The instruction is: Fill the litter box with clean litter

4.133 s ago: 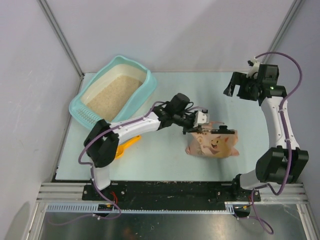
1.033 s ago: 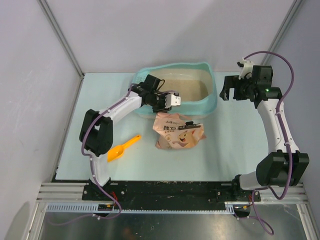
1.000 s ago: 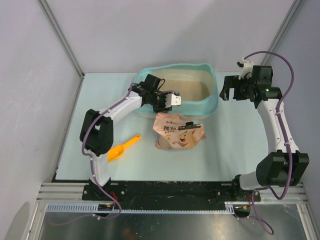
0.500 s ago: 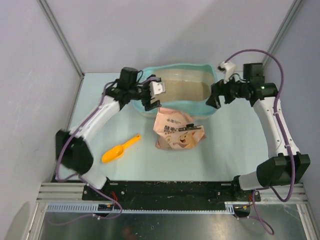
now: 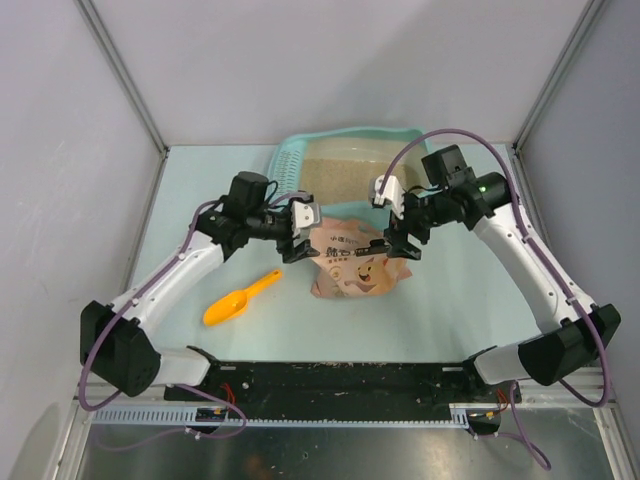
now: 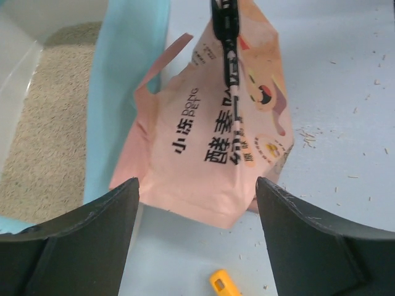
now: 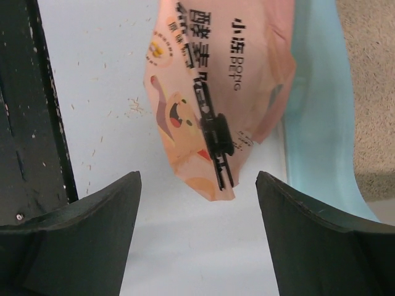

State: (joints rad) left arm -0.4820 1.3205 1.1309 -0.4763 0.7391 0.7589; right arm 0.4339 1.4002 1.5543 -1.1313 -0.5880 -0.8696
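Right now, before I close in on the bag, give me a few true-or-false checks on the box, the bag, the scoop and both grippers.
1. The litter box has beige litter in it. True.
2. The pink bag stands upright inside the box. False: it lies on the table, just in front of the box's near wall.
3. The left gripper and the right gripper are both open and hold nothing. True: they flank the bag, one on each side.
4. The orange scoop is held in the left gripper. False: it lies on the table, left of the bag and apart from it.
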